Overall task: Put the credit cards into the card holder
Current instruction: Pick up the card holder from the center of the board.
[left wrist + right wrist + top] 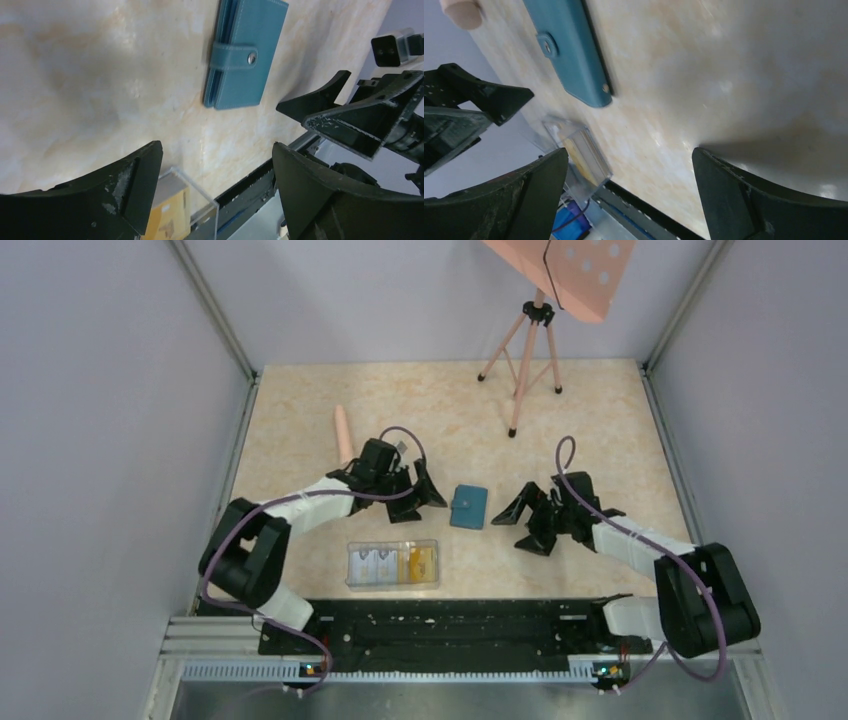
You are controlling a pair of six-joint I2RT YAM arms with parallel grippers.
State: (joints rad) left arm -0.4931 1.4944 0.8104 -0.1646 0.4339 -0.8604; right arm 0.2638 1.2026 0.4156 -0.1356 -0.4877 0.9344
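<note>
Tabletop (600, 420): card holder (469, 507) between low arms (320, 502)

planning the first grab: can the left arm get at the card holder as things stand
Probably yes. The card holder lies closed and flat right beside the open left claw, and nothing stands between them.

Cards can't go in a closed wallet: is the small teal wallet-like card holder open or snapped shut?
Shut: the small teal card holder lies folded flat, its snap tab buttoned across the edge.
</note>
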